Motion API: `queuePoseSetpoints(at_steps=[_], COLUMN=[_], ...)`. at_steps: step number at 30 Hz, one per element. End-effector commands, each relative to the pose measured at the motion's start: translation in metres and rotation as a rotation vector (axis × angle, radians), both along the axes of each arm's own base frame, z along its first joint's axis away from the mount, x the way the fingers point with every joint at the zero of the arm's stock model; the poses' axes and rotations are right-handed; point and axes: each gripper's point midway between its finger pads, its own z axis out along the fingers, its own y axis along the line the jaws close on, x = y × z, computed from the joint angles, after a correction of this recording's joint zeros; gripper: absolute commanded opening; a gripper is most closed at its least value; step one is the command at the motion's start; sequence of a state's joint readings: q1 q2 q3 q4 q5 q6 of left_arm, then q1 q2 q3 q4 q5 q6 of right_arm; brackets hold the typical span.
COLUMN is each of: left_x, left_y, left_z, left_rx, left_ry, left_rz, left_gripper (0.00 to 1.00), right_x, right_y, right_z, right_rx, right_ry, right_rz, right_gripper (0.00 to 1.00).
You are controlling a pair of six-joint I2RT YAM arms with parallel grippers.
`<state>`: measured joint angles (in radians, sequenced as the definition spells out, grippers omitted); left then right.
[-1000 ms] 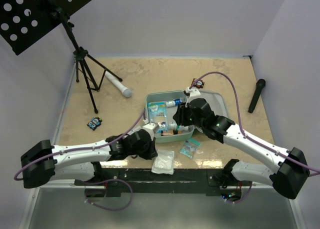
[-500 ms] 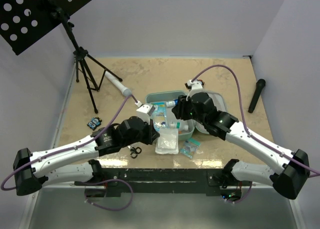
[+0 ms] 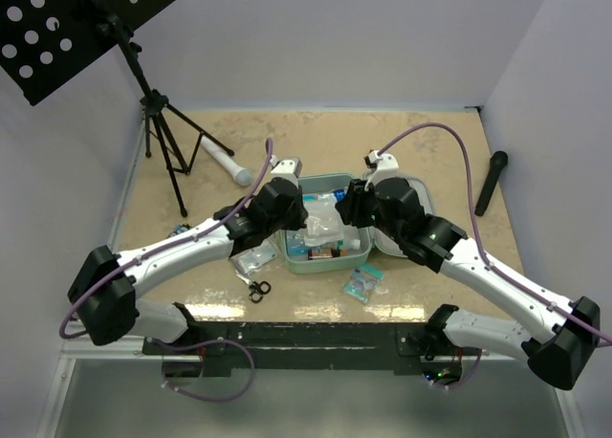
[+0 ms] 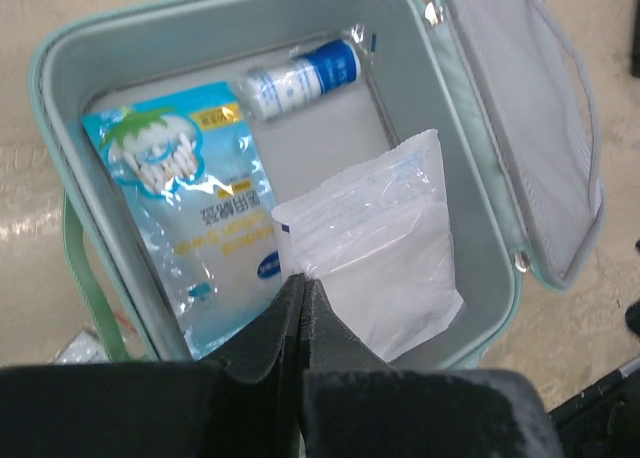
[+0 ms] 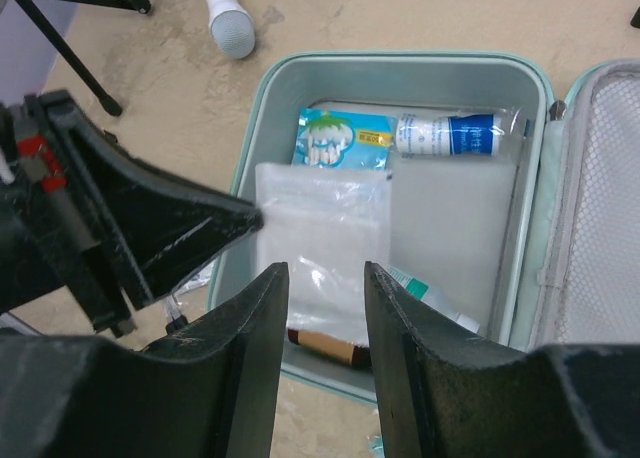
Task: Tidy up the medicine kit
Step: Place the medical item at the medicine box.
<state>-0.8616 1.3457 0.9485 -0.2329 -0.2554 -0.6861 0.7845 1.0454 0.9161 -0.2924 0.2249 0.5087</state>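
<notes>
The mint-green medicine kit lies open mid-table, its mesh-lined lid flat to the right. My left gripper is shut on one corner of a clear white packet, which hangs over the kit's tray. In the tray lie a blue-and-white pouch, a small blue-labelled bottle and a brown tube. My right gripper hovers open just above the same packet, with nothing between its fingers. Both grippers meet over the kit in the top view, left and right.
On the table in front of the kit lie a small teal packet, a clear packet and small black scissors. A white-and-grey cylinder and a tripod stand are at the back left. A black microphone lies far right.
My left arm lifted the white packet off the table in front of the kit and carried it up and over the tray. The right gripper shifted slightly and stayed open.
</notes>
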Motion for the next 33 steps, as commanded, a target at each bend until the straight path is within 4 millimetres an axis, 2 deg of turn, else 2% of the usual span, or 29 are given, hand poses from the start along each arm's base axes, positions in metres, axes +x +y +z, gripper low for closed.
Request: queuePoseSetpoints(at_steps=[1,3,6,12,16,17,21,28,33], left_x=[0.043,0.054,0.068,0.083,0.089,0.093,0.093,0.088,0.088], left_y=[-0.015,-0.017,-0.022,-0.039,-0.046,-0.052,-0.057,-0.065,-0.067], left_z=[0.040,0.036,0.019,-0.005,-0.016,-0.012,-0.018,-0.050,-0.066], left_rx=[-0.065,-0.062,-0.043,-0.009,0.004,-0.019,-0.024,-0.013,-0.001], left_ry=[-0.118,-0.118,-0.097,-0.091,-0.082,-0.102,-0.094,-0.030,0.006], left_rz=[0.016,0.025,0.022,-0.017,-0.033,-0.039,-0.057,-0.096,-0.091], left_gripper=[0.00,0.00,0.00,0.00,0.00,0.00,0.00,0.00,0.00], right_x=[0.005,0.005,0.005,0.006,0.006,0.005,0.005,0.008,0.007], right_y=[-0.002,-0.002,0.000,0.000,0.002,0.003,0.004,0.005,0.004], right_z=[0.016,0.015,0.013,0.010,0.013,0.014,0.013,0.002,0.005], right_rx=[0.031,0.033,0.038,0.025,0.047,0.056,0.064,0.044,0.054], right_ry=[-0.047,-0.047,-0.049,-0.048,-0.060,-0.063,-0.064,-0.052,-0.057], right_rz=[-0.027,-0.024,-0.016,-0.017,-0.012,-0.006,-0.001,-0.007,-0.010], right_gripper=[0.40,0.40,0.40,0.40,0.40,0.40,0.40,0.40,0.40])
